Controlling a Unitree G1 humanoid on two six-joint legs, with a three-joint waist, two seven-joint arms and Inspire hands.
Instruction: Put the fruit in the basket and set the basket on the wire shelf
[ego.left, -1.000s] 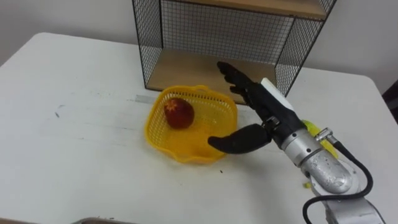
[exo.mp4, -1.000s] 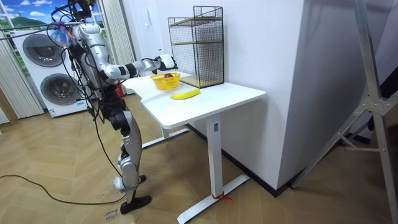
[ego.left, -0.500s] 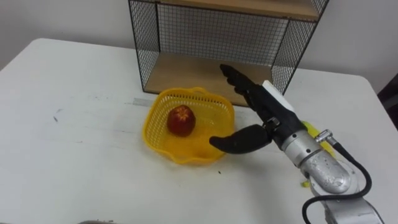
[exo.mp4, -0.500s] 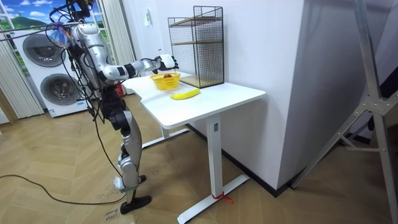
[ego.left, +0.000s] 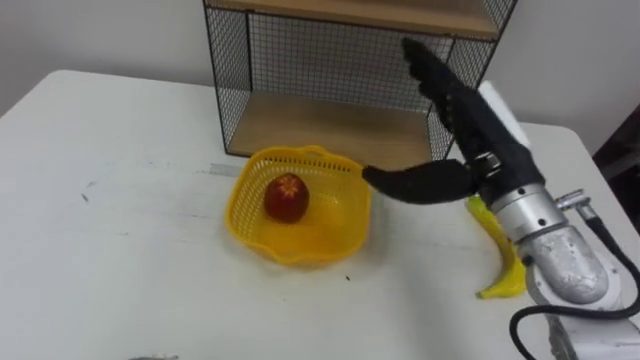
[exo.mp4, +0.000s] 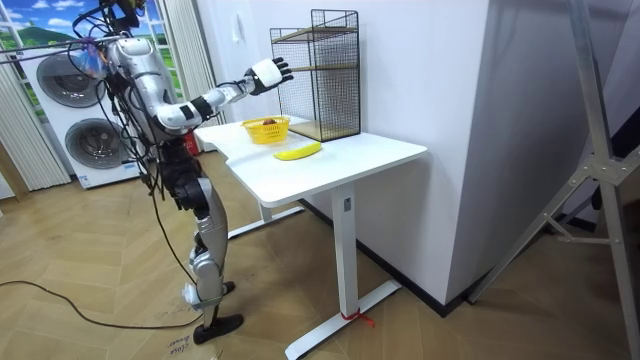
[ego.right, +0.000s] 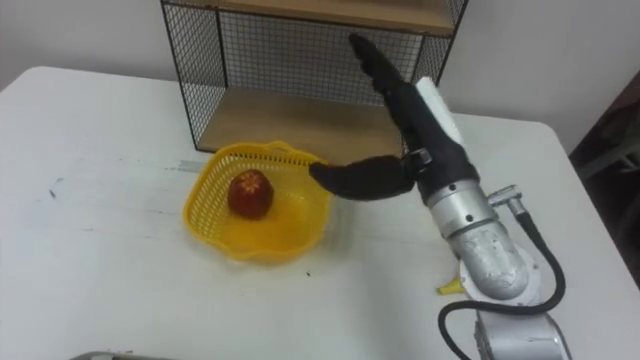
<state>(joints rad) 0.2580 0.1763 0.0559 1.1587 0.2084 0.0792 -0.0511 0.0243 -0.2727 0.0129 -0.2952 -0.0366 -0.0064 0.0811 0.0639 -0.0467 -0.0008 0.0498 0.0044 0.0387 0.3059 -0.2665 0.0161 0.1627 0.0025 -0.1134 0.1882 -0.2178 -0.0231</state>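
Yellow basket sits on the white table toward its far edge, just in front of the wire shelf, with a red apple inside. A banana lies nearer the table's right edge, partly hidden by the right arm. The right hand hovers before the shelf, fingers straight, thumb spread, holding nothing.

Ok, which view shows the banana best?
The room view: the banana lies whole on the table. The left eye view shows it partly behind the right arm; the right eye view shows its tip.
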